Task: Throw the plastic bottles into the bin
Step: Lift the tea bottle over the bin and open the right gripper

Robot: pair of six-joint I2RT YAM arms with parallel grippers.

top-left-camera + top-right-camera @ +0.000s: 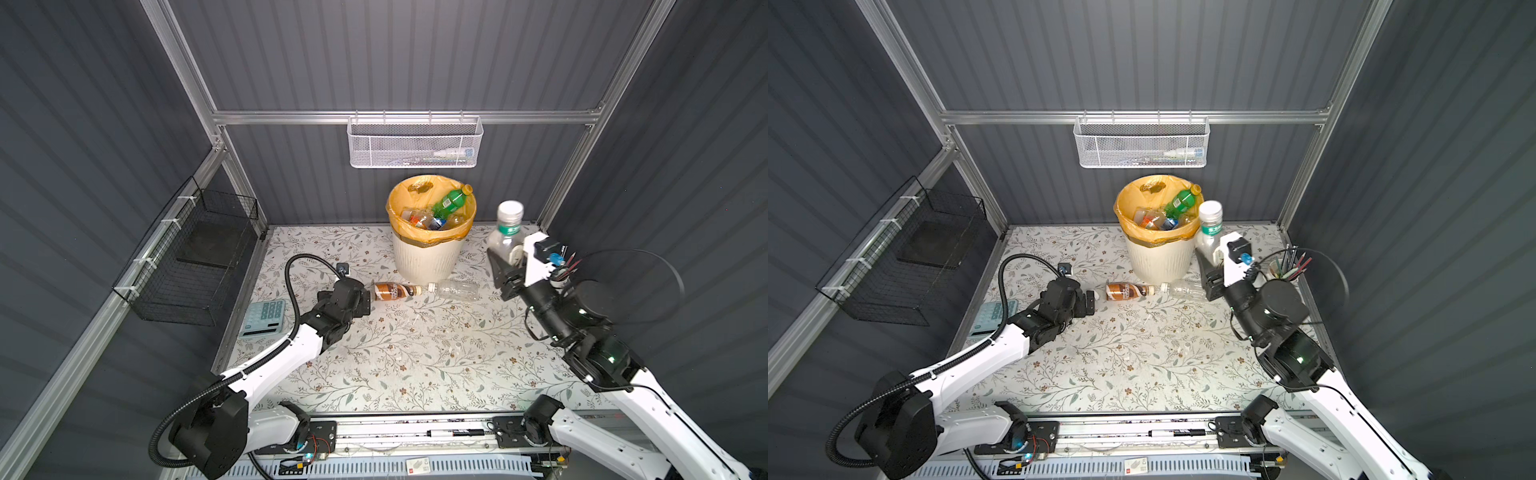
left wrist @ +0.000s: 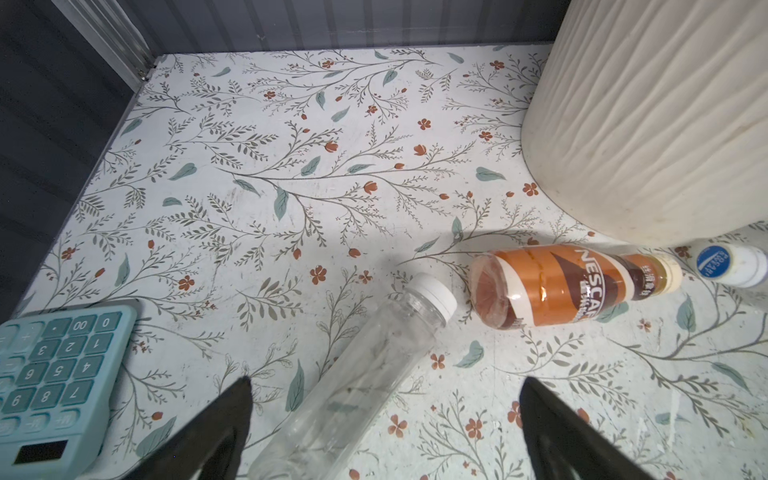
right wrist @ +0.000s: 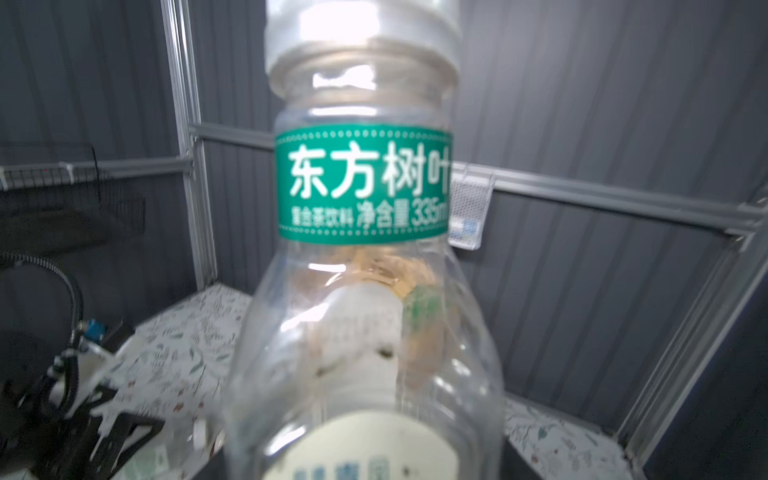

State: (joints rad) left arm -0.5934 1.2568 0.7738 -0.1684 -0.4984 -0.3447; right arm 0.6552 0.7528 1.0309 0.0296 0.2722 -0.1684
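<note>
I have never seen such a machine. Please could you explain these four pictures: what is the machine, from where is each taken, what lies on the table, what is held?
It is a robot with two arms at a flowered table; each arm ends in a two-fingered tool. Two pictures look down on the whole scene; the two others come from cameras on the wrists. The right tool holds a clear green-label bottle, cap up, in the air beside the cream bin, which contains several bottles. The left tool is open, low over a clear white-capped bottle lying between its fingers. Also lying there: a brown coffee bottle, another clear bottle and a blue calculator.
</note>
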